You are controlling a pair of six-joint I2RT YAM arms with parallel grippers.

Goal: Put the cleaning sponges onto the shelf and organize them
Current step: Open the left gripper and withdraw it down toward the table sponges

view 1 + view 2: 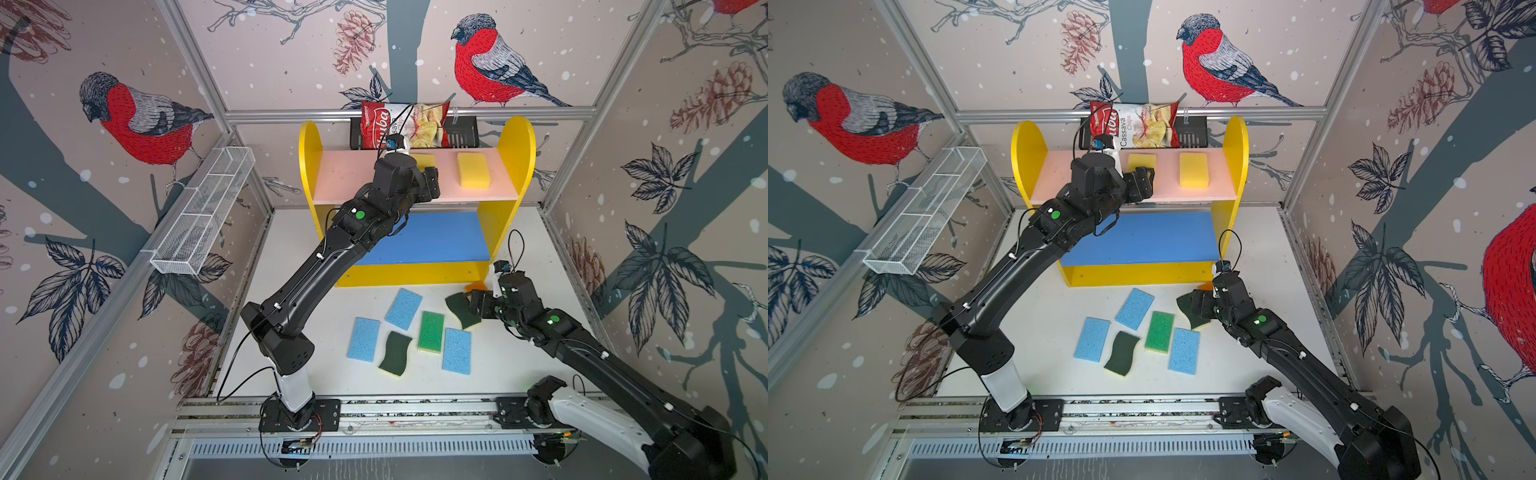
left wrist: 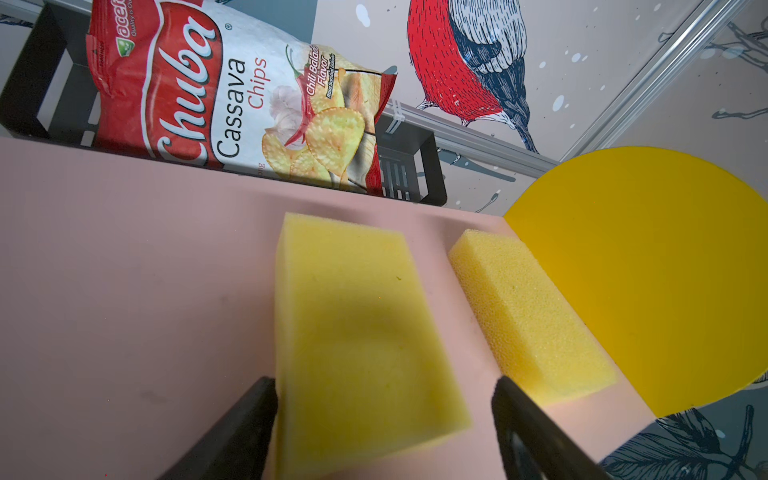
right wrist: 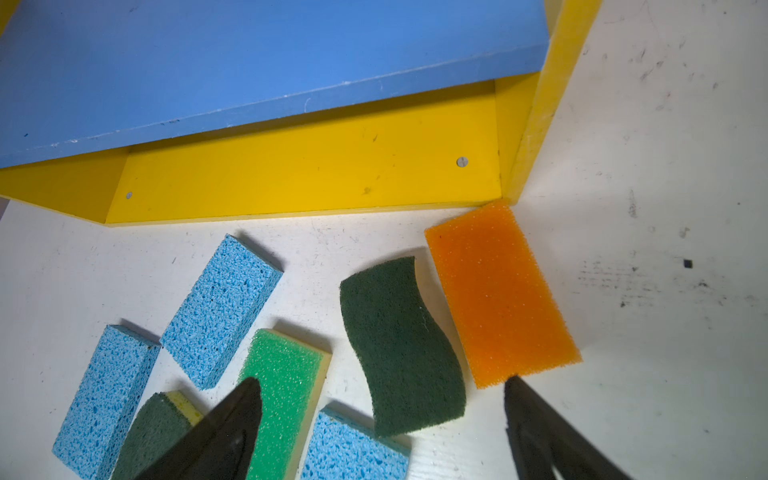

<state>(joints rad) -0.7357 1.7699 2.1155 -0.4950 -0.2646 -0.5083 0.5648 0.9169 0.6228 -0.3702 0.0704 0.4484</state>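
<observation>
Table (image 1: 519,374): seven sponges (image 1: 431,331) loose.
Shelf (image 1: 515,141): two yellow sponges (image 1: 473,170), top board (image 1: 345,178).
Rack (image 1: 463,133): chips bag (image 1: 382,124).
Your left gripper (image 2: 382,399): jaws wide.
Your right gripper (image 3: 382,382): jaws wide.

Readable print is all on the chips bag (image 2: 232,95), which sits in the black rack (image 2: 434,174) behind the shelf (image 1: 515,141), at 12 o'clock in both top views. Left wrist view:
- "Chuba", white script on red
- "Cassava Chips" on the white panel
- "Chili Balado Flavor" by the chilli picture; the line under it is too small to read
- green corner logo, cut off, "Quality is Ou…"
</observation>
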